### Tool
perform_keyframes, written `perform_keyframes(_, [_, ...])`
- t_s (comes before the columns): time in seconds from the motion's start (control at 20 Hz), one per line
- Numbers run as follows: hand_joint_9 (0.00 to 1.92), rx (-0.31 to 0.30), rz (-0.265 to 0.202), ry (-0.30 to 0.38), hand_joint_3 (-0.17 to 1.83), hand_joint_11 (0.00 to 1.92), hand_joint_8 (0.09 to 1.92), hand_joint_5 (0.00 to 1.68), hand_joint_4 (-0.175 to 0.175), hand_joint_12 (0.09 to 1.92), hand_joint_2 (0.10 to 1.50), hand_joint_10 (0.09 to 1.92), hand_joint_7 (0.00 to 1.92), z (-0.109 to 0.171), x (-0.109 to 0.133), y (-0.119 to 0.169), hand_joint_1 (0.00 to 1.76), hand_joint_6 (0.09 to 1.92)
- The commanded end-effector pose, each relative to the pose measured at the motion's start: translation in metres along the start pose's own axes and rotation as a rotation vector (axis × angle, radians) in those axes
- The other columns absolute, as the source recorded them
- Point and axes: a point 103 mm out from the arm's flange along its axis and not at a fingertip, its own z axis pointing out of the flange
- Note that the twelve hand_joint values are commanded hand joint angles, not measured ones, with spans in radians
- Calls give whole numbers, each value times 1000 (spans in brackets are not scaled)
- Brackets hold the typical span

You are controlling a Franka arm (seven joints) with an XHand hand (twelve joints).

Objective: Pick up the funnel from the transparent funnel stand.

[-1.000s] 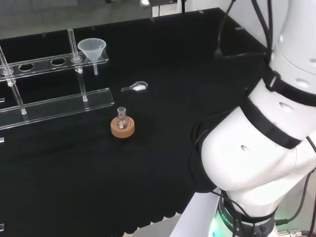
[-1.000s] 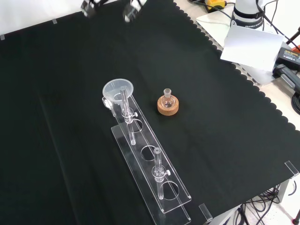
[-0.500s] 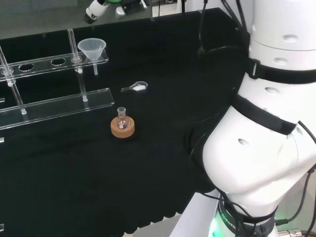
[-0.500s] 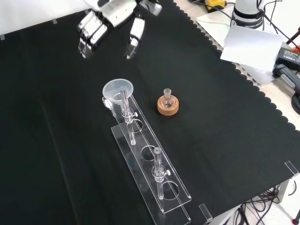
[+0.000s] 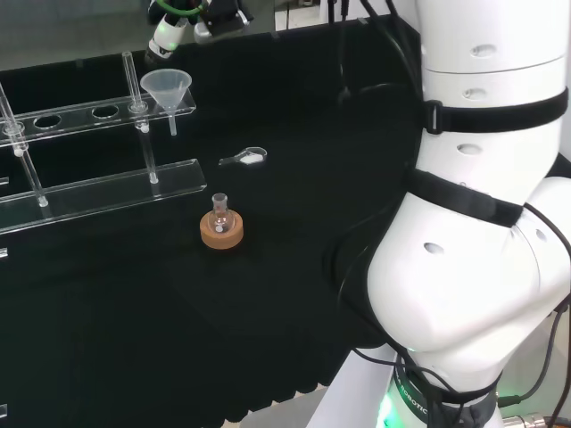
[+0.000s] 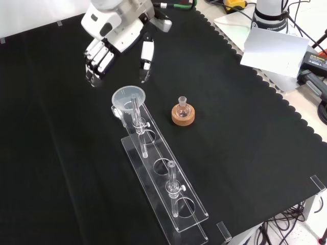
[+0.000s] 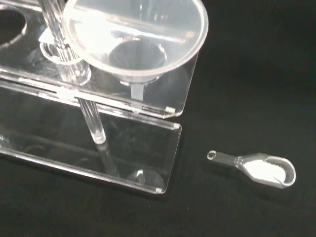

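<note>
A clear plastic funnel (image 5: 166,88) (image 6: 129,98) (image 7: 133,39) sits in the end hole of the transparent funnel stand (image 5: 98,183) (image 6: 163,189) (image 7: 98,143), its spout hanging through the upper shelf. My hand (image 6: 115,38) hovers just beyond and above the funnel in the front view, open, with fingers and thumb spread apart and nothing between them. In the head view the hand (image 5: 174,27) shows at the top edge, just above the funnel. It touches neither funnel nor stand.
A small round flask on a cork ring (image 5: 220,228) (image 6: 183,113) stands near the stand. A clear scoop with white powder (image 5: 248,158) (image 7: 256,168) lies on the cloth close to the funnel end. The arm's white links (image 5: 473,223) rise at the head view's right.
The hand has come down from the far edge of the cloth toward the funnel, staying open. The arm's links have swung with it. Funnel, flask and scoop have not moved.
</note>
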Motion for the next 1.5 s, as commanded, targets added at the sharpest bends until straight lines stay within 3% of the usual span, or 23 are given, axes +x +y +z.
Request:
perform_keyframes(0.05, [0,79,2,-18,-175,86,315,212,20,1532,939,842,0,13,6,8,670,87])
perform_keyframes(0.55, [0,92,-9,-8,-175,120,185,212,26,1544,915,809,0,25,5,17,722,87])
perform_keyframes(1.0, [0,104,-36,20,-175,190,167,252,63,1551,897,847,0,32,10,24,779,87])
perform_keyframes(1.5, [0,154,-42,6,-175,225,248,300,67,1544,890,938,0,39,13,29,805,87])
